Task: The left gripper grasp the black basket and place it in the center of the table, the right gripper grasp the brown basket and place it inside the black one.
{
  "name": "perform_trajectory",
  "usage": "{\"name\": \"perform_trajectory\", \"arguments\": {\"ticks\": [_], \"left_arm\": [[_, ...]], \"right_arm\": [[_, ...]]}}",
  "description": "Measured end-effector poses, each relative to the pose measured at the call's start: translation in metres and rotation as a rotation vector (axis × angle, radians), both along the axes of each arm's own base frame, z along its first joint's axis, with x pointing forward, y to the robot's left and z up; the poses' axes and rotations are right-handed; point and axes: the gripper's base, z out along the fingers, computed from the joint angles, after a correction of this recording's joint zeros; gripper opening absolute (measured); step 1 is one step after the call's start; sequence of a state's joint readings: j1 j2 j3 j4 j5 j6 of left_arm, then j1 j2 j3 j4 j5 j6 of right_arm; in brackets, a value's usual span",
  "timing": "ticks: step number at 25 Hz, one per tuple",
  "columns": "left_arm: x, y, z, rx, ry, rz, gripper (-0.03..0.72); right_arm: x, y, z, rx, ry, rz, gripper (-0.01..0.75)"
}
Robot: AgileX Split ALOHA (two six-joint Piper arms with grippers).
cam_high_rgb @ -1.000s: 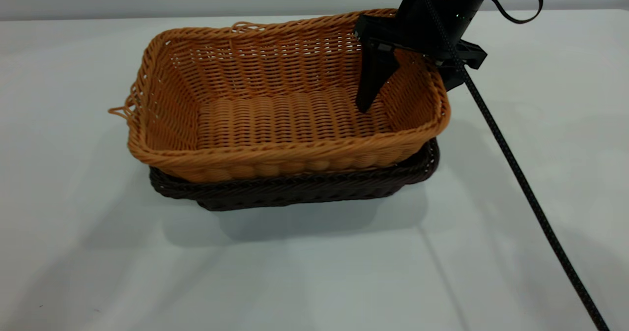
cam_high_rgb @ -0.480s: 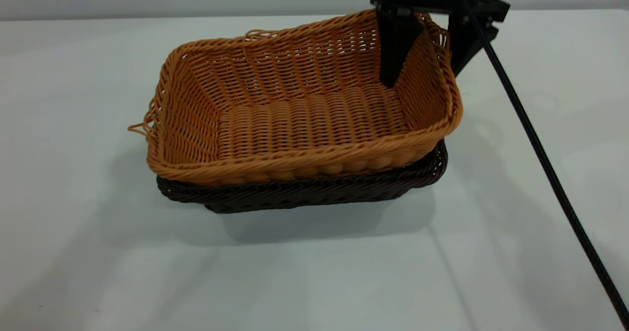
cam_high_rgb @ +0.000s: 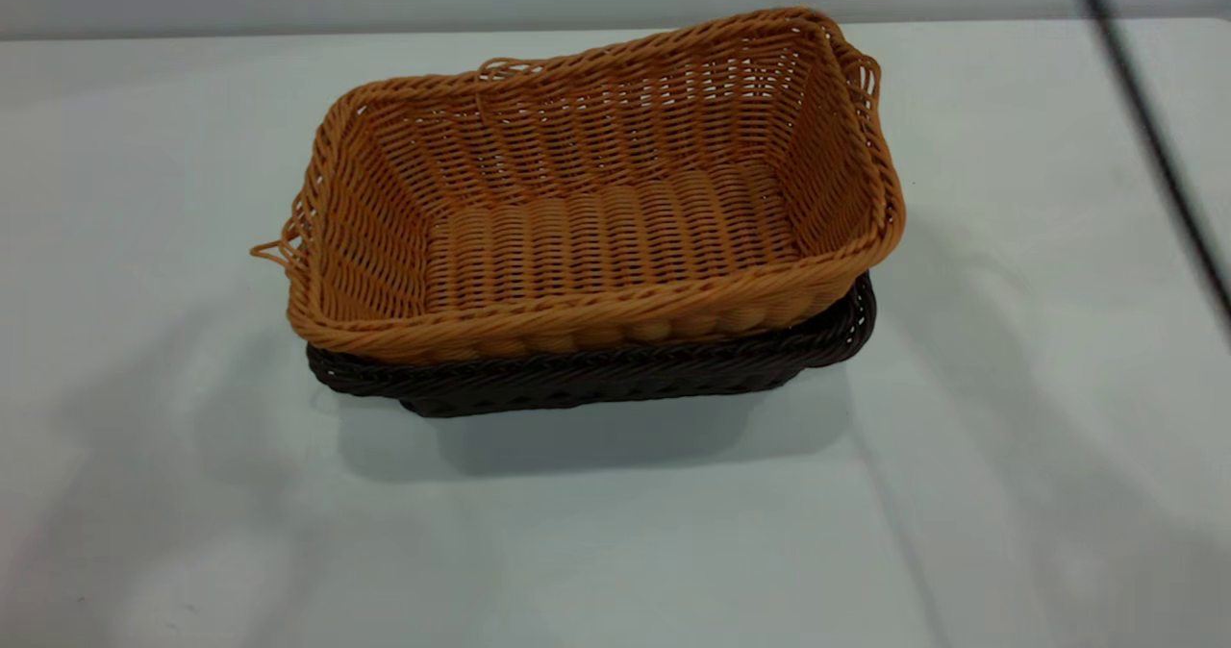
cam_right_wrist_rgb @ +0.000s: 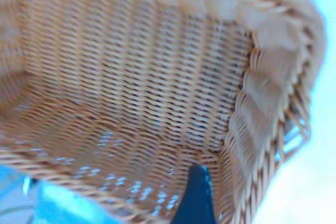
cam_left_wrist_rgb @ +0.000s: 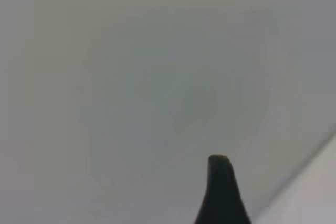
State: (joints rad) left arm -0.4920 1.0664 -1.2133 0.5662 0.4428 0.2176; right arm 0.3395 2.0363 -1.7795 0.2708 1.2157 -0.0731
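Note:
The brown basket (cam_high_rgb: 596, 215) sits nested inside the black basket (cam_high_rgb: 615, 374) near the middle of the white table (cam_high_rgb: 1010, 436). Only the black basket's rim and lower wall show beneath it. The stack rests slightly skewed, with nothing holding it. My right gripper (cam_right_wrist_rgb: 241, 208) is out of the exterior view, above the brown basket's right end. It is open and empty. Its wrist view looks down into the brown basket (cam_right_wrist_rgb: 131, 77), with one fingertip (cam_right_wrist_rgb: 195, 184) over the inside next to the end wall. My left gripper is out of the exterior view.
A blurred black cable (cam_high_rgb: 1144, 119) of the right arm crosses the upper right of the exterior view. The left wrist view shows mostly plain grey wall, with one fingertip. The tabletop spreads wide on all sides of the baskets.
The right gripper straddled the brown basket's right end wall, shifted both baskets a little to the right, then rose out of the exterior view. The baskets have stayed still for the last half second.

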Motion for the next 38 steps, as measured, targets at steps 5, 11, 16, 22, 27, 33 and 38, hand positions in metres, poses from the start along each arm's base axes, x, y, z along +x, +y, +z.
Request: {"name": "perform_trajectory", "arguments": {"ticks": [5, 11, 16, 22, 27, 33, 38], "left_arm": [[-0.037, 0.033, -0.002, -0.093, 0.184, 0.208, 0.474], [-0.082, 0.062, -0.016, -0.115, 0.452, 0.414, 0.474], [-0.097, 0.057, -0.021, -0.224, 0.522, 0.327, 0.474], [-0.106, 0.049, -0.064, -0.238, 0.692, 0.280, 0.474], [-0.108, 0.045, -0.114, -0.193, 0.858, 0.323, 0.474], [-0.118, 0.042, -0.166, -0.190, 1.061, 0.374, 0.474], [-0.128, 0.042, -0.200, -0.173, 1.183, 0.399, 0.474]], "right_arm": [[-0.049, -0.017, 0.111, 0.092, -0.238, -0.013, 0.577], [-0.132, -0.046, 0.205, 0.181, -0.485, -0.008, 0.576], [-0.199, -0.072, 0.207, 0.162, -0.519, -0.010, 0.575], [-0.261, -0.100, 0.134, 0.054, -0.383, -0.045, 0.575], [-0.301, -0.122, 0.058, -0.065, -0.247, -0.085, 0.575], [-0.339, -0.137, 0.003, -0.088, -0.212, -0.114, 0.575], [-0.345, -0.141, 0.005, -0.020, -0.401, -0.143, 0.575]]}}
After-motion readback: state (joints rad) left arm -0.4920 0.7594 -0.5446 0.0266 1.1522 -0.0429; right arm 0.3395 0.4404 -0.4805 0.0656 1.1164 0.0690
